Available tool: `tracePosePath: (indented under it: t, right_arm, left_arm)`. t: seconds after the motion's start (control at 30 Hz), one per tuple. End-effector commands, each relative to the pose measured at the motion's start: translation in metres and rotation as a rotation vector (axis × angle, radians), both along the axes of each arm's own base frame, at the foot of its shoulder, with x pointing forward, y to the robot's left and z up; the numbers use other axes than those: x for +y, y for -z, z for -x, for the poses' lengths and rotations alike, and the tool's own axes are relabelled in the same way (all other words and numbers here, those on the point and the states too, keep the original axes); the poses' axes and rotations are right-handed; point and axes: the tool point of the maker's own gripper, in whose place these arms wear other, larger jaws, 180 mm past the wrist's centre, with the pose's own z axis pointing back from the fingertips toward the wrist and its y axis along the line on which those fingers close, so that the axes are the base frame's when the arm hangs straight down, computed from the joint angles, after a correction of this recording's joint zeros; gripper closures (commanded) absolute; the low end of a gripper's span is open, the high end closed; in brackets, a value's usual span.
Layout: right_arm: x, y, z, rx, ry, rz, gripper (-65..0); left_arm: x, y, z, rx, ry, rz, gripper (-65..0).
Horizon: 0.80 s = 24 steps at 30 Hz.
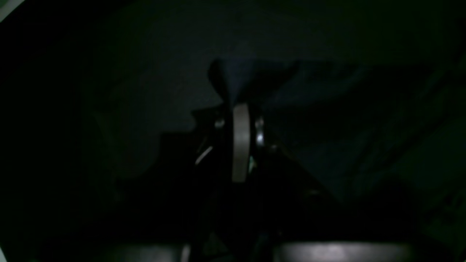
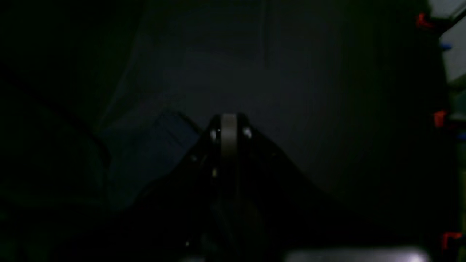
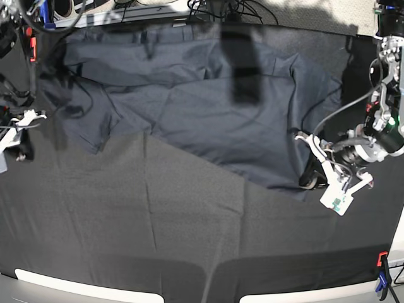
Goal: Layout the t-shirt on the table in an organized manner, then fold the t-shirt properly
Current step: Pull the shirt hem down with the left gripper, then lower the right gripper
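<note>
The dark navy t-shirt (image 3: pixel 208 113) lies spread and wrinkled over the far half of the black-clothed table (image 3: pixel 189 240). My left gripper (image 3: pixel 307 178) is at the shirt's near right corner. In the left wrist view this gripper (image 1: pixel 236 103) is shut on a pinched peak of t-shirt (image 1: pixel 233 76) fabric. My right gripper (image 3: pixel 24 151) is at the table's left edge, apart from the shirt's left sleeve. In the dim right wrist view its fingertips (image 2: pixel 229 115) look shut with nothing seen between them, bluish t-shirt (image 2: pixel 153 153) cloth on their left and bare table (image 2: pixel 327 109) on their right.
An orange-and-blue clamp (image 3: pixel 382 262) grips the near right corner and another clamp (image 3: pixel 30 44) the far left. Cables (image 3: pixel 221 9) run along the back edge. A dark blurred vertical shape (image 3: pixel 243 63) hangs over the shirt's upper middle. The pale front edge (image 3: pixel 82 290) runs along the bottom.
</note>
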Motion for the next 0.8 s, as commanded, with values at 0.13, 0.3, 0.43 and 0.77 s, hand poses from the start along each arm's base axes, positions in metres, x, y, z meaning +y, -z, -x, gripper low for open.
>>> tracePosePath:
  t: [0.13, 0.3, 0.43, 0.77]
  right_arm:
    - [0.005, 0.02, -0.012, 0.01, -0.043, -0.075, -30.9]
    - [0.032, 0.076, -0.018, 0.18, -0.114, -0.117, -30.8]
    - [0.043, 0.102, -0.032, 0.265, -0.153, -0.083, -30.8]
    - [0.062, 0.149, -0.033, 0.449, -0.232, 0.001, -30.3]
  left_arm:
    - [0.002, -0.014, -0.005, -0.043, -0.003, 0.004, 0.0]
    - [0.002, -0.014, -0.005, -0.043, -0.003, 0.005, 0.0]
    - [0.002, -0.014, -0.005, -0.043, -0.003, 0.004, 0.0]
    - [0.002, -0.014, -0.005, -0.043, -0.003, 0.004, 0.0]
